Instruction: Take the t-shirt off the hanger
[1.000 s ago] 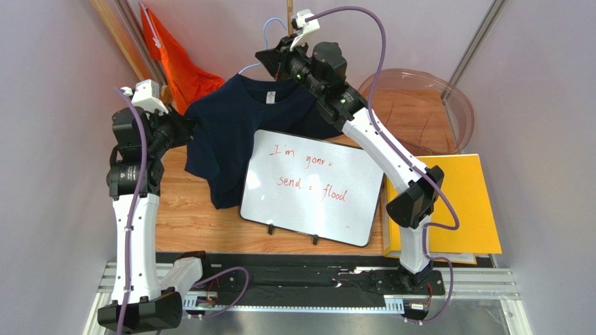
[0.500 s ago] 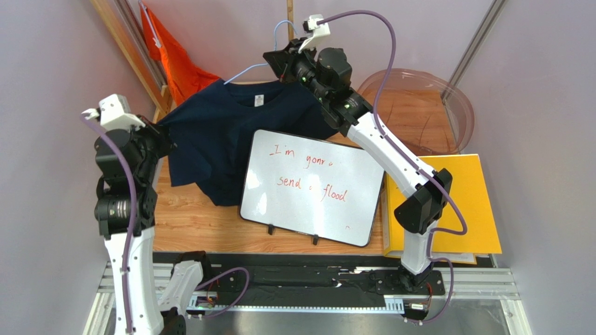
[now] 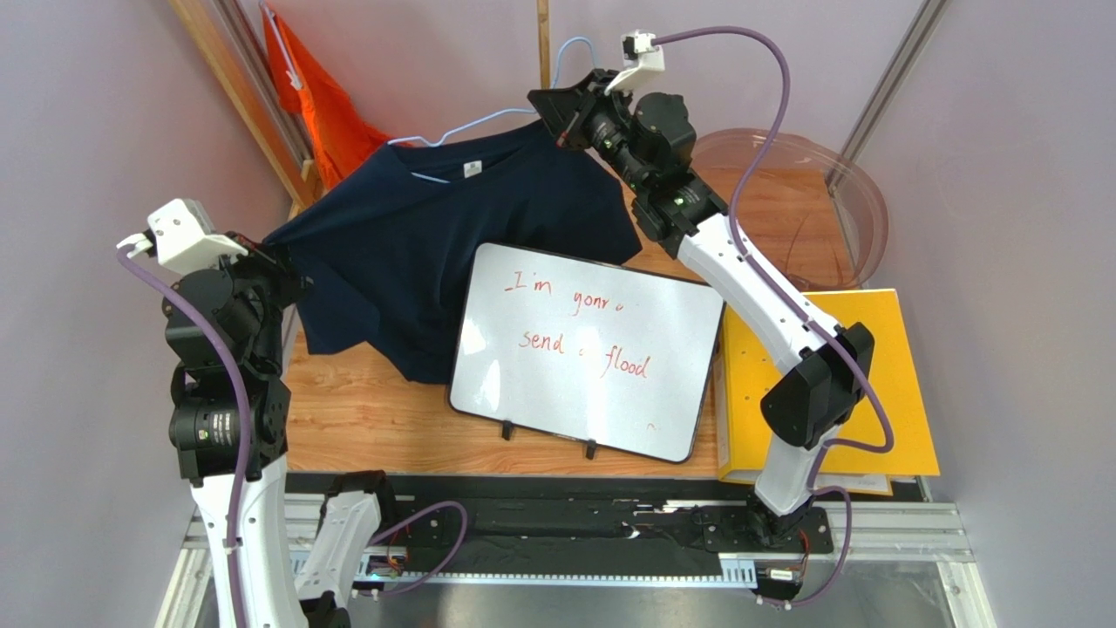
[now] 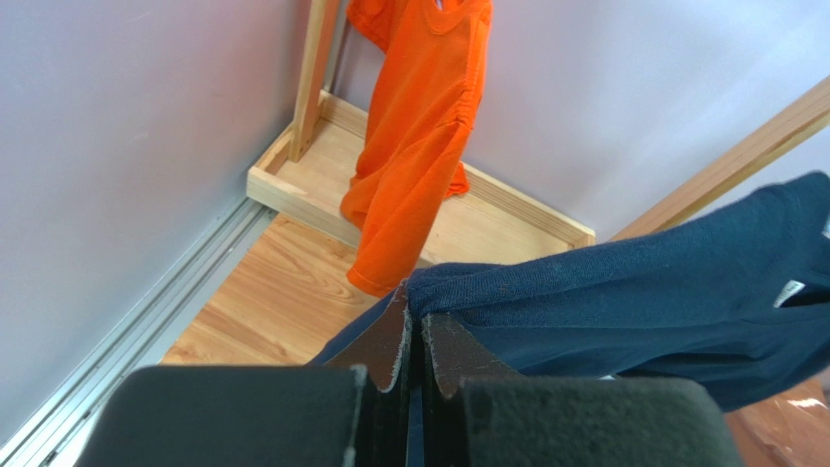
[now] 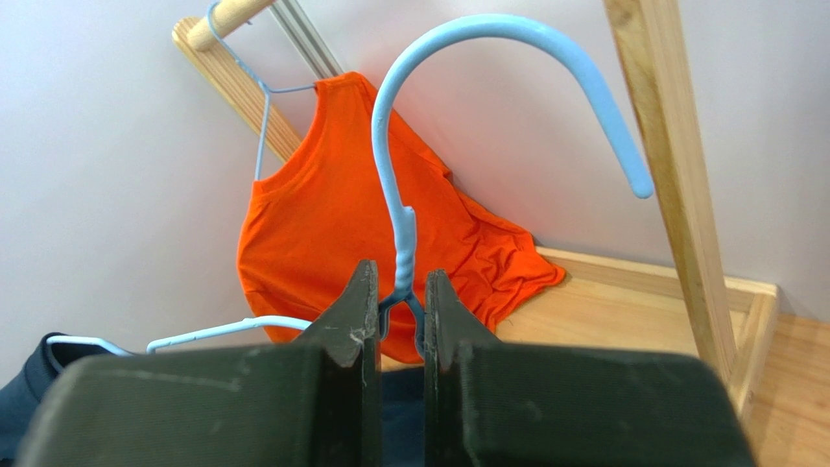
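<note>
- Your navy t-shirt (image 3: 432, 249) hangs in the air over the far left of the worktop (image 3: 367, 406). It is stretched between the two arms, and its lower part droops down beside the left edge of the whiteboard (image 3: 590, 347).
- The pale blue hanger (image 5: 400, 238) sits at the shirt's collar on the far side. One wire shoulder shows bare to the left of the collar, and the hook curves upward.
- Your right end effector (image 5: 399, 292) is closed on the hanger's neck, just below the hook.
- Your left end effector (image 4: 414, 331) is clamped on a fold of navy cloth at the shirt's left end, with the fabric pinched between the pads.
- The whiteboard lies mid-worktop and carries red handwriting.
- An orange garment (image 3: 315, 111) hangs on the wooden rack (image 3: 242, 92) at the far left.
- A yellow folder (image 3: 891, 393) lies at the right, and a clear round tub (image 3: 858, 209) sits beyond it at the far right.
</note>
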